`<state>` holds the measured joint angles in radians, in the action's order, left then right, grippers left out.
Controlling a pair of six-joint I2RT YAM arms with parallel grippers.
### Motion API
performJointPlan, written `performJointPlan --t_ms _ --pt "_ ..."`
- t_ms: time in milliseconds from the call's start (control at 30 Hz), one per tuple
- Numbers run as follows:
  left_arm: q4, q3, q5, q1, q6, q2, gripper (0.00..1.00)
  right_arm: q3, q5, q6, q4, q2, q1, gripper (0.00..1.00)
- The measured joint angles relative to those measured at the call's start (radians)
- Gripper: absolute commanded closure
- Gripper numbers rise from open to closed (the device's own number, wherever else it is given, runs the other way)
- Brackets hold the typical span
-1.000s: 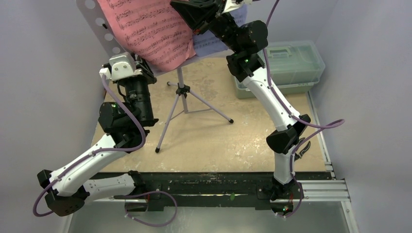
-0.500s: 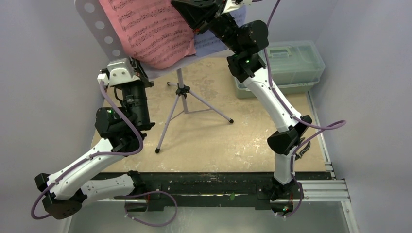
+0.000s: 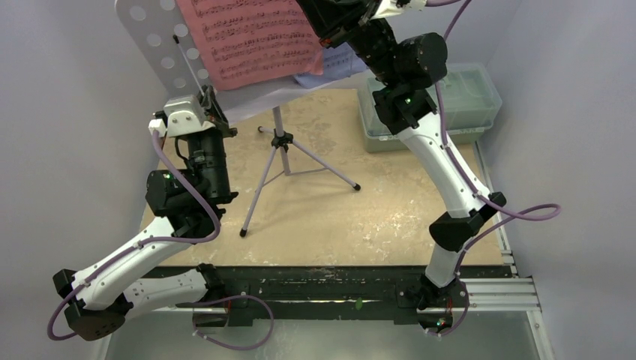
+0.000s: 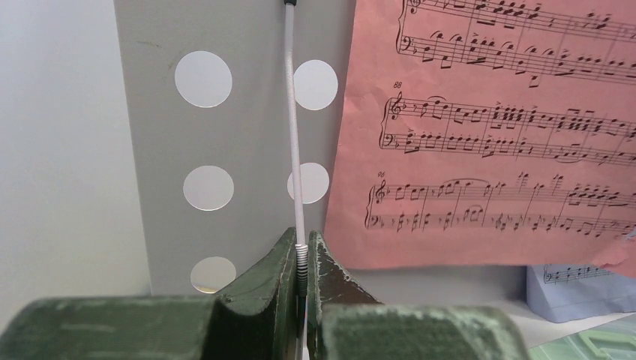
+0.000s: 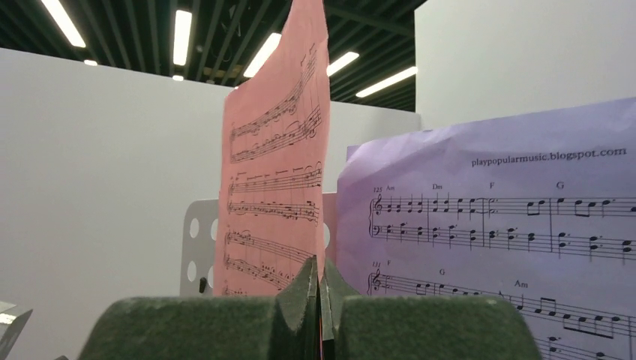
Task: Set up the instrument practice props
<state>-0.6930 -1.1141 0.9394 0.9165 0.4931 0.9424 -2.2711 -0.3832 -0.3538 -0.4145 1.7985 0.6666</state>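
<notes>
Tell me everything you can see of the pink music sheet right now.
The pink sheet is thin paper printed with black staves of notes, with small bar numbers at the line starts. It stands upright, face out, against the light grey perforated stand. The right gripper is shut on its lower right edge. Its lower right corner reaches the pale-blue sheet beside it. The stand's thin wire arm lies left of it, not touching.
</notes>
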Motion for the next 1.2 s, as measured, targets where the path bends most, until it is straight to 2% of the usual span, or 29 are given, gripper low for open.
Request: performJointPlan --t_ms 267,533,833,1200 --pt "-0.019 0.025 -0.022 0.000 -0.002 -0.014 1.00 0.025 0.031 0.035 0.009 -0.032 0.000 1.00" --pt "-0.169 0.119 -0.113 0.000 0.035 -0.035 1.00 -0.005 0.041 -0.022 0.004 0.028 0.010 1.00" --pt "-0.248 0.154 -0.152 0.000 0.075 -0.032 1.00 -0.010 0.170 -0.048 0.026 0.059 0.077 1.00" --pt "-0.253 0.157 -0.158 0.000 0.076 -0.032 1.00 0.038 0.322 0.004 0.059 -0.005 0.100 1.00"
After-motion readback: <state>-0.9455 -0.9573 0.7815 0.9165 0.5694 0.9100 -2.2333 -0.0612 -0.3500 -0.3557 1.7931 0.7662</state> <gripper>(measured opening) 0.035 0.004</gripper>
